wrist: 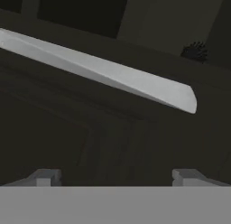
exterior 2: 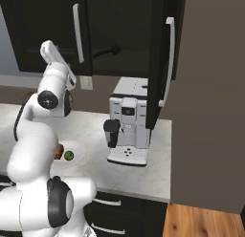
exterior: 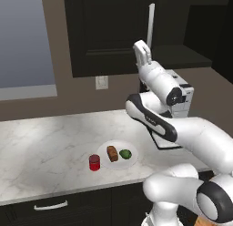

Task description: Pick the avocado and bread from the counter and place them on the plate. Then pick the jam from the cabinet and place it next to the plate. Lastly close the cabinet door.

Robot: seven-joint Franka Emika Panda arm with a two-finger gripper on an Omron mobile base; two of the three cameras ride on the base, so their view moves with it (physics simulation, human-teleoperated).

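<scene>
Nearly done: only the cabinet door was left for you to close.

Already the bread and the avocado lay side by side on the plate at lower centre of the left base view, and the jam stood on the counter just beside the plate's left rim, so you could count both placing steps as finished. What remained, by my reading, was the door. Your arm was raised toward the upper middle of that frame, by the neighbouring closed door's silver bar handle. From the hand view, your gripper had its tips spread wide with nothing between them, and the handle ran as a pale slanted bar across the upper half. Inside the cabinet, at the top of the right base view, a dark long-handled tool rested on the shelf.
</scene>
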